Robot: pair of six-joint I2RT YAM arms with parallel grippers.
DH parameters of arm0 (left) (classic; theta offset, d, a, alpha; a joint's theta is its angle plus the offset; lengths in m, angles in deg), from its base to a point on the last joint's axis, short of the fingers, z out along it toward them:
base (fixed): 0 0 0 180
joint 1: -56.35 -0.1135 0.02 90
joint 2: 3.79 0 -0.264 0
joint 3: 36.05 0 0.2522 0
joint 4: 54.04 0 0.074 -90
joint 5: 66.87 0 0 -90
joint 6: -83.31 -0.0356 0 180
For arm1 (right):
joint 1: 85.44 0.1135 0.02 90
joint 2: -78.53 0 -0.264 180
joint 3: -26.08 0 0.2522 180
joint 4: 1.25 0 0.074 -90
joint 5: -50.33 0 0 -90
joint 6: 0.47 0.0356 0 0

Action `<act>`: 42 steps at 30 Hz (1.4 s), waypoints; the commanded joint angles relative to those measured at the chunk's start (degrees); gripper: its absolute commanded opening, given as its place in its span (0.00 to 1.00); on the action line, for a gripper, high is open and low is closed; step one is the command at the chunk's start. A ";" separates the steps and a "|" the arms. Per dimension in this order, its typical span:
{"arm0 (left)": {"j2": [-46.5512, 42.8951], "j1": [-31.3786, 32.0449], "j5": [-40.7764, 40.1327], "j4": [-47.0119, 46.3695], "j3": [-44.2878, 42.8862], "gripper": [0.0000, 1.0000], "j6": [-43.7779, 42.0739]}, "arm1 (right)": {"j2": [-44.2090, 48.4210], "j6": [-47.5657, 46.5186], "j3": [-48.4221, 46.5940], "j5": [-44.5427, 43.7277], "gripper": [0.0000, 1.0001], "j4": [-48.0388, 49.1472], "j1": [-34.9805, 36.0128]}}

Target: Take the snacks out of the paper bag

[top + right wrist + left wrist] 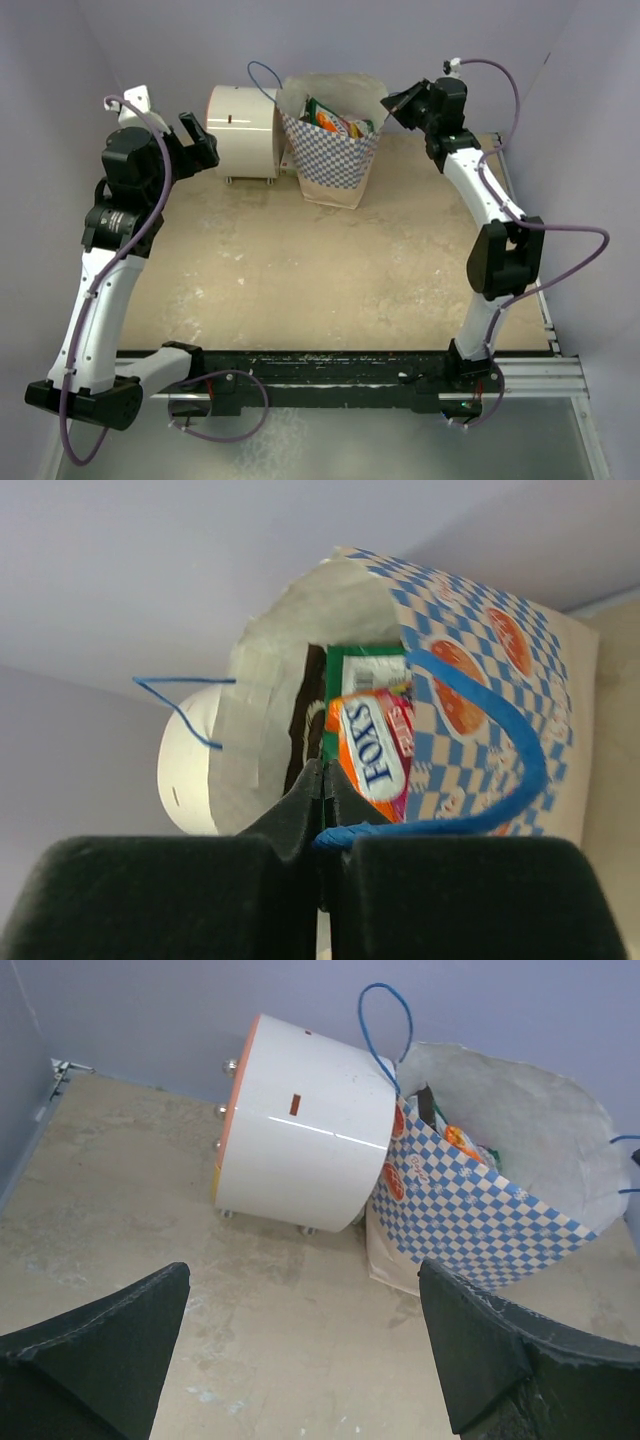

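Note:
The blue-and-white checkered paper bag stands at the back of the table, its mouth open. Snacks stick up inside it. The right wrist view shows an orange-red packet, a green packet and a brown one in the bag. My right gripper is at the bag's right rim, shut on the blue cord handle. My left gripper is open and empty, left of the bag and apart from it.
A big cream cylinder lies on its side against the bag's left side, also in the left wrist view. The bag's other blue handle loops up above it. Purple walls close the back and sides.

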 commanded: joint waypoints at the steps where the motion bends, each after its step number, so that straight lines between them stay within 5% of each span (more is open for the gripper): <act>1: -2.87 -0.43 4.84 1.61 -2.82 0.99 3.52 | 10.08 -0.35 4.66 2.23 0.00 2.02 -0.25; 9: -6.83 -0.39 10.99 8.37 -4.82 0.99 6.87 | 24.23 -1.65 16.77 2.37 0.00 -2.99 -0.25; 19: -7.34 -0.43 25.30 12.30 -3.60 0.99 13.64 | 52.35 -4.57 35.52 -2.50 0.00 -16.87 -0.25; 31: 2.38 0.52 47.70 -7.19 7.04 0.99 28.27 | 78.66 -7.80 38.37 -11.77 0.00 -44.20 -0.25; 42: 19.87 11.60 49.60 -17.66 1.60 0.94 25.85 | 82.81 -8.36 35.84 -17.44 0.01 -51.58 -0.25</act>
